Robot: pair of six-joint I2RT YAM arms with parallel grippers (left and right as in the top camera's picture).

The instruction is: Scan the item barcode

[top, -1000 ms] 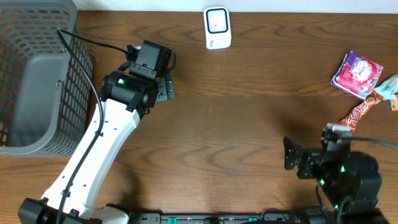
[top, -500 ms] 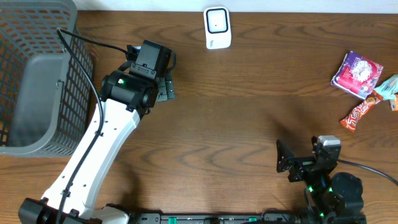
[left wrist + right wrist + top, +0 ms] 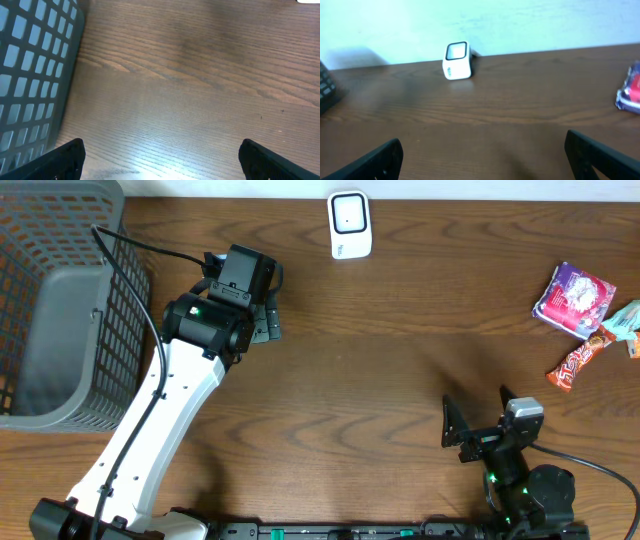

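Observation:
The white barcode scanner [image 3: 350, 224] stands upright at the back edge of the table, and the right wrist view shows the scanner [image 3: 457, 60] far ahead, left of centre. Three snack items lie at the right: a purple packet [image 3: 573, 299], a red bar [image 3: 578, 361] and a teal packet [image 3: 625, 323]. My right gripper [image 3: 476, 422] hovers open near the front edge, well short of them, with nothing between its fingers [image 3: 375, 162]. My left gripper [image 3: 263, 317] is open over bare wood beside the basket, empty too [image 3: 162, 162].
A grey mesh basket [image 3: 60, 300] fills the far left, and the same basket's wall [image 3: 30, 75] is close on the left in the left wrist view. The purple packet [image 3: 630, 92] shows at the right edge of the right wrist view.
My right arm has drawn back toward the table's front edge and shifted a little left, its gripper still open. The left arm has not moved.

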